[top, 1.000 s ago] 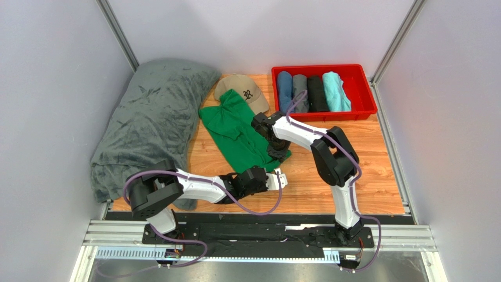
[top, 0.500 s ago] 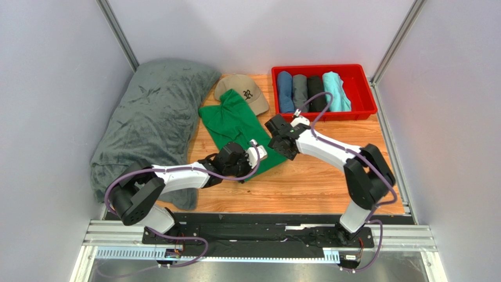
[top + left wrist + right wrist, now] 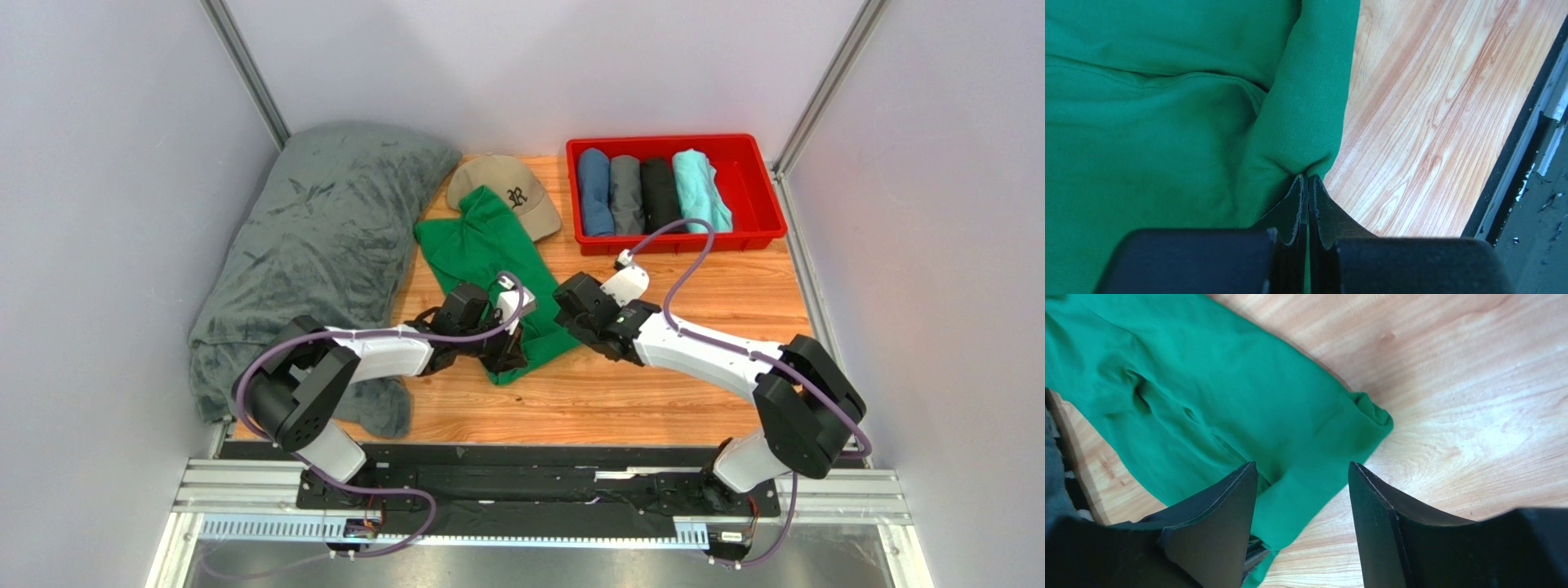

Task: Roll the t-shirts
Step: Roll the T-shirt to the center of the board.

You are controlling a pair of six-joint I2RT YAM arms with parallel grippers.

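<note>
One green t-shirt [image 3: 1168, 122], edge pinched in left claw [image 3: 1308, 184] — right claw [image 3: 1301, 470] parted, empty, cap [image 3: 530, 199] marked "R"

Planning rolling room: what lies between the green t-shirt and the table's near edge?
Only bare table wood in front of the green t-shirt; the top view shows it.

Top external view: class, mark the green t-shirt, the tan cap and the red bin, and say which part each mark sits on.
green t-shirt [image 3: 472, 251], top external view, upper body panel.
tan cap [image 3: 487, 178], top external view, crown.
red bin [image 3: 662, 140], top external view, back rim.
</note>
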